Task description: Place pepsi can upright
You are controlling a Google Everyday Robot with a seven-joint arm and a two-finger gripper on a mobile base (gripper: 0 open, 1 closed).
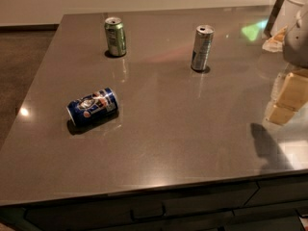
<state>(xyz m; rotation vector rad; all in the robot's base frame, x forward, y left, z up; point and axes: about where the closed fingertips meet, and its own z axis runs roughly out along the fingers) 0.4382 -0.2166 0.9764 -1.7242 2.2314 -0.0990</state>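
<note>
Basically, gripper [297,38] hung at the right edge, state unreadable, holding nothing visible. Pepsi can [92,107] lay sideways far to its left; green can [115,36] and slim can [202,48] upright, also left.

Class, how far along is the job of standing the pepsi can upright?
Done: nothing yet; the pepsi can lies on its side on the table. In hand: nothing; the pincer, seemingly the pale shape at the right edge, is far from it. Left: reach, grasp, stand it up.

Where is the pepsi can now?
The pepsi can lies on its side, front left on the counter, before the green can; the gripper is at far right.
</note>
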